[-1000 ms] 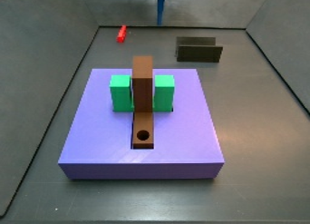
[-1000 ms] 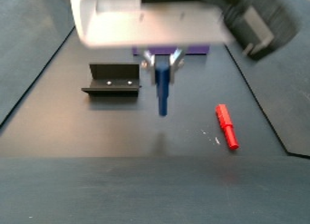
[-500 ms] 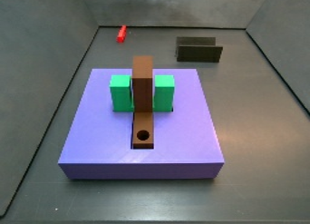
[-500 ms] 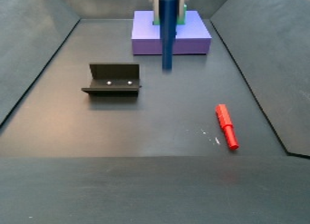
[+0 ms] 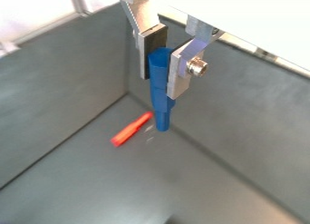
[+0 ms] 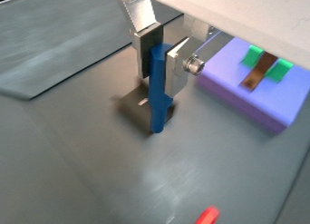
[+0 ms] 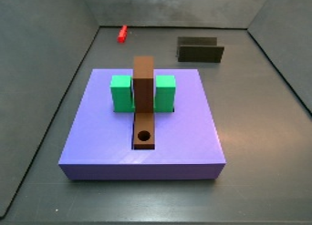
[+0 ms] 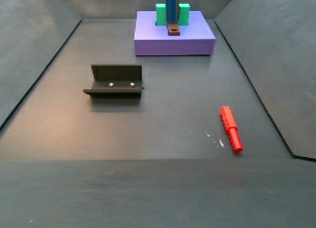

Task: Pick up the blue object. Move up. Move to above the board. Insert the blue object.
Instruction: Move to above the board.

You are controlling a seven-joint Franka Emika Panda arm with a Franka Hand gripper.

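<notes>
tool (image 5: 168,57): seen in both wrist views, its flat silver fingers (image 6: 148,44) clamped on the blue object (image 5: 160,90), which hangs upright between the dark pads with its lower end clear of the dark floor; the tool itself is out of frame in both side views, so it sits high. blue object, other wrist view (image 6: 159,87): long thin peg, gripped near its upper part, tip free in the air. board (image 7: 144,102): narrow brown plank lying lengthwise on the lavender slab (image 7: 183,151), round hole at its near end empty; two green blocks (image 7: 120,93) flank it. in a wrist view the board (image 6: 256,72) and slab lie off to the side of the peg, not beneath it. red stick (image 8: 230,128): on the floor, well apart from the slab. fixture (image 8: 115,81): standing on the floor, untouched. status, as judged: pick-up done, lift done or nearly so; travel to above the board appears incomplete, since the hole is not under the peg; insertion not yet done. remaining: align the peg tip over the round hole, then lower it in.
</notes>
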